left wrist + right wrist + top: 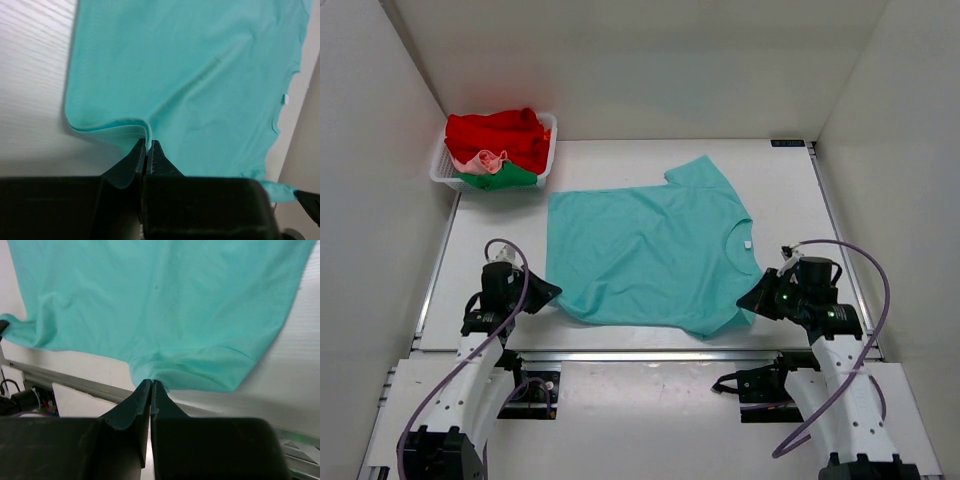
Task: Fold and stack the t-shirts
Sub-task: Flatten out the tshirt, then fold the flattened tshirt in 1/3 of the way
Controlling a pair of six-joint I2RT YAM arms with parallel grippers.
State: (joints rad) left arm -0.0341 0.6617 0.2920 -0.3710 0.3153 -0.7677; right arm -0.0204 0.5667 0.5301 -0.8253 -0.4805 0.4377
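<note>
The teal t-shirt (650, 255) is soft matt cloth; the white table (790, 190) smooth, faintly wood-grained.

We find no legible txt, nos., brand marks or signs in any view. Two near-candidates only. First, a small white tag (746, 243) at the neck of the teal t-shirt (640, 260): too small to read from top cam, and in left wrist cam it's just a plain white blur at the collar edge. Second, a small dark plate (787, 143) at the far edge of the table (620, 160), w/ pale specks that may be print. We can't make out any chars.
</note>
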